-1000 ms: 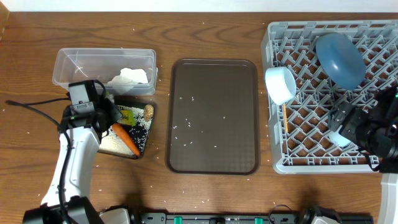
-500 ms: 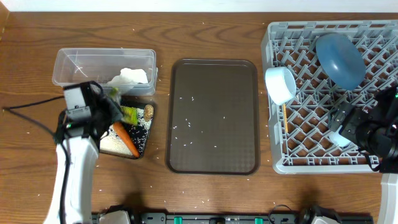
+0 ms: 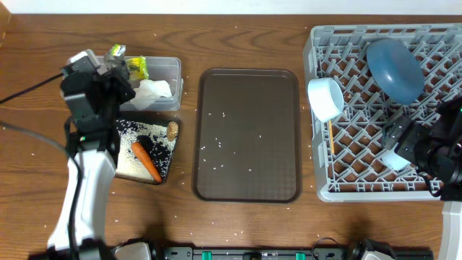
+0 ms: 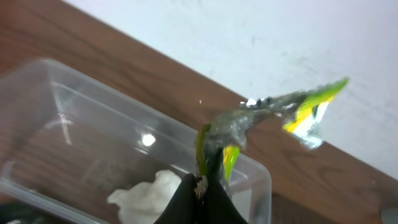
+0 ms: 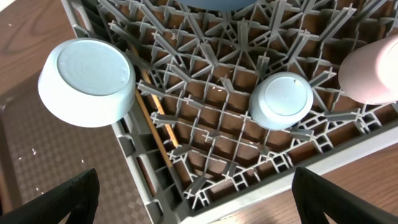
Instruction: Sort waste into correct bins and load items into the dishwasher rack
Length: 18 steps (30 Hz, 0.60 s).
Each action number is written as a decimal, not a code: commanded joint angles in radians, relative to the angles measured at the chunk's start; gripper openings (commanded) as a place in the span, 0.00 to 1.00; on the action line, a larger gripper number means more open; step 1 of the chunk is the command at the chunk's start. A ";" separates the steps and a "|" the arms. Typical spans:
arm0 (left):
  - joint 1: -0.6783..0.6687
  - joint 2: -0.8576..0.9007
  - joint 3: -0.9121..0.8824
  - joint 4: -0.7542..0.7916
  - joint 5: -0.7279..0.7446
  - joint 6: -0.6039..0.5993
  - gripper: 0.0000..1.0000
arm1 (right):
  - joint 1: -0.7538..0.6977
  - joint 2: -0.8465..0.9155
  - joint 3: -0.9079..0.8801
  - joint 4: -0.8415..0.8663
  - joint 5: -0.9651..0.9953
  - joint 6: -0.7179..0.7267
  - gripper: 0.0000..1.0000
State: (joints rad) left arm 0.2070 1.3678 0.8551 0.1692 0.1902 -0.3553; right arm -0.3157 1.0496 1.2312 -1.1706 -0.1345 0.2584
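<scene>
1. Looking at your left pincer (image 4: 202,190), you can see it is pinched shut on the yellow-green wrapper (image 4: 298,109). The wrapper sticks up and out from the tips, and part of it looks shiny and silver.
2. Your left pincer hangs above the clear tub (image 3: 173,63), near its far edge. The wrapper is up in the air, not lying in the tub.
3. A crumpled white napkin (image 3: 153,92) lies inside the tub, at the end nearer the middle of the table.
4. The black tray (image 3: 178,141) sits just beside the tub, on the side closer to you. In it are a heap of white rice (image 3: 130,166), the orange carrot stick (image 3: 146,160) and the brown lump (image 3: 172,130).
5. The big brown serving tray (image 3: 247,87) lies in the middle of the table. A few loose rice grains (image 3: 216,144) are scattered on it.
6. Your right pincer (image 5: 199,196) is open wide with nothing between its fingers. It hangs over the near side of the dishwasher rack (image 3: 317,43).
7. In the rack, the dark blue dish (image 3: 395,68) leans at the back. The white bowl (image 3: 326,98) rests at the left edge.
8. A small white cup (image 5: 282,101) sits among the pegs below your right pincer, with a pinkish cup (image 5: 373,68) near it. A thin wooden stick (image 5: 155,127) lies on the rack floor by the bowl.
</scene>
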 commanded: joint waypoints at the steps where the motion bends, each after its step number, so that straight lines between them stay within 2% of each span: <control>1: -0.003 0.079 0.011 0.016 0.009 -0.066 0.31 | -0.004 -0.004 0.012 0.000 0.003 -0.013 0.93; 3: -0.003 0.090 0.011 -0.023 0.009 -0.060 0.52 | -0.004 -0.004 0.012 0.000 0.003 -0.013 0.92; 7: -0.003 0.022 0.011 -0.151 0.009 0.016 0.69 | -0.004 -0.004 0.012 -0.001 0.002 -0.013 0.92; 10: -0.003 -0.085 0.021 -0.311 0.017 0.048 0.71 | -0.004 -0.004 0.012 0.009 -0.024 -0.014 0.91; 13: -0.010 -0.205 0.037 -0.481 0.141 0.203 0.71 | -0.001 -0.005 0.012 0.045 -0.106 -0.052 0.88; 18: -0.059 -0.355 0.076 -0.774 0.165 0.309 0.71 | 0.056 -0.031 0.012 0.110 -0.276 -0.090 0.91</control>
State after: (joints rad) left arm 0.1741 1.0664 0.8909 -0.5308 0.3027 -0.1730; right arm -0.2981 1.0451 1.2312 -1.0740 -0.2718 0.2173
